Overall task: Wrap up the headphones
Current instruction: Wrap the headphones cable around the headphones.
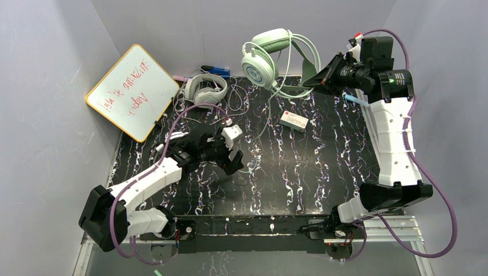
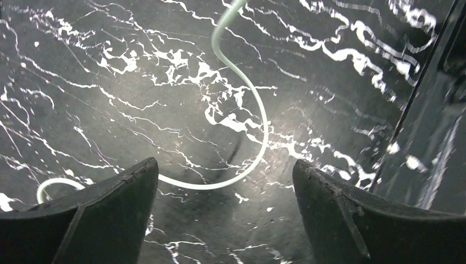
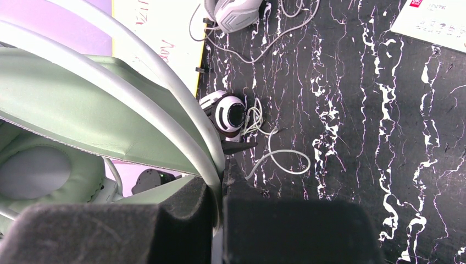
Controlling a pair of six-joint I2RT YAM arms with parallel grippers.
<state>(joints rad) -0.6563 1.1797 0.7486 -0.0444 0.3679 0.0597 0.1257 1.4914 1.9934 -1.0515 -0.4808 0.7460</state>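
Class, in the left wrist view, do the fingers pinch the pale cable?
No, the pale cable lies loose on the table between parted fingers.

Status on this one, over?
Left pincer open above pale cable. Right pincer shut on mint headset, by its band. Grey headset sits apart.

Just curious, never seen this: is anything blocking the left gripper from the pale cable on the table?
Nothing visible does. The left gripper is open, and the pale cable loops across the table right between its fingers.
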